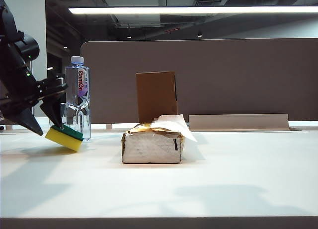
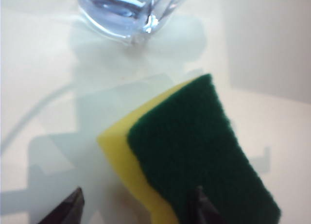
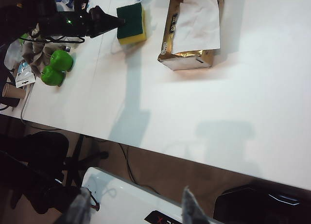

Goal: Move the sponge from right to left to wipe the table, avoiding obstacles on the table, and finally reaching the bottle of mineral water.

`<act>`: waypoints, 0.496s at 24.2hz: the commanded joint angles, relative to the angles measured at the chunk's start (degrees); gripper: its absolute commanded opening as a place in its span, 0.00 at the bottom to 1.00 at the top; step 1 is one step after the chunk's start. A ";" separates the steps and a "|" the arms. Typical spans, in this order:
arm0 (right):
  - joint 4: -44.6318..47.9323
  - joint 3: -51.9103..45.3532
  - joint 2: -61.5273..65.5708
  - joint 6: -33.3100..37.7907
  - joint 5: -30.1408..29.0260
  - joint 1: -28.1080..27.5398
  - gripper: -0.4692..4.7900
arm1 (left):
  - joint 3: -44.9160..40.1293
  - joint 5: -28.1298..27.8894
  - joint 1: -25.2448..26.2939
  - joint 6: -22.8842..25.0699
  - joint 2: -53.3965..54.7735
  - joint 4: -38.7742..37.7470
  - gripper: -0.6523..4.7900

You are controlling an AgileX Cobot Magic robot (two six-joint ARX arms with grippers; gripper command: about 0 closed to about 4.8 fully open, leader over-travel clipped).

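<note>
Releasing beside the bottle (image 1: 78,97): left gripper (image 1: 45,120) is spreading its jaws around the tilted sponge (image 1: 64,136), lying at its 4 o'clock. Right gripper (image 3: 136,207), open, is hovering far off.

low table-level front view, two wrist views overhead

Grey partition panel (image 1: 208,80), ceiling strip light (image 1: 194,10), dark ceiling
</note>
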 commanded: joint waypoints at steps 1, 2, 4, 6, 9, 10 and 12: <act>0.33 0.17 -0.13 0.00 -0.44 0.11 0.55 | 0.09 0.35 0.07 0.15 -1.40 -0.11 0.64; 0.24 0.17 -0.15 0.00 -0.44 0.17 0.55 | 0.09 0.35 0.09 0.15 -1.70 -0.09 0.64; 0.15 0.17 -0.20 0.00 -0.44 0.26 0.55 | 0.22 0.39 0.09 0.17 -1.79 -0.15 0.64; 0.15 0.17 -0.22 -0.02 -0.42 0.70 0.55 | 0.52 0.42 0.09 0.15 -1.79 -0.59 0.65; 0.15 0.17 -0.22 -0.04 -0.44 0.79 0.55 | 0.50 0.42 0.07 0.17 -2.03 -1.03 0.72; 0.15 0.17 -0.35 -0.04 -0.44 0.81 0.55 | 0.50 0.44 0.07 0.17 -2.08 -1.03 0.76; 0.17 0.17 -0.50 -0.04 -0.37 0.79 0.55 | 0.50 0.42 0.09 0.17 -2.21 -1.09 0.81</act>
